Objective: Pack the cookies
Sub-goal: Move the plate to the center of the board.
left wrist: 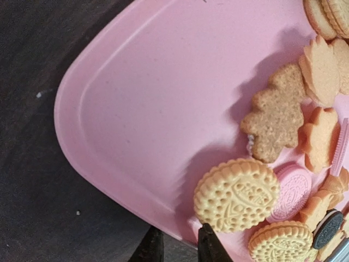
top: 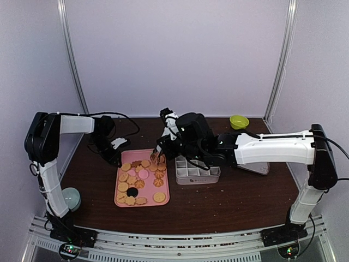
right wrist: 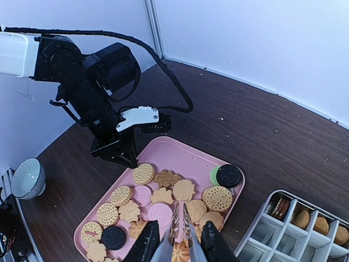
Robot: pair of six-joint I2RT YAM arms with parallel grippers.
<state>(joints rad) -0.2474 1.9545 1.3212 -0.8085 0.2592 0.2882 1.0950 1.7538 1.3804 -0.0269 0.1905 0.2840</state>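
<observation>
Many cookies lie flat on a pink tray: golden rounds, flower shapes, a few pink, two black and one green. My left gripper sits at the tray's far-left corner, its fingers astride the rim and part open. My right gripper is shut on metal tongs. The serrated tong tips hover close together over the middle of the cookies, with nothing clearly between them. A grey divided box stands right of the tray, with a few cookies in its compartments.
A pale blue bowl rests at the table's left near edge. A green bowl stands at the back right. A flat grey lid lies under my right arm. White walls close in the back and both sides.
</observation>
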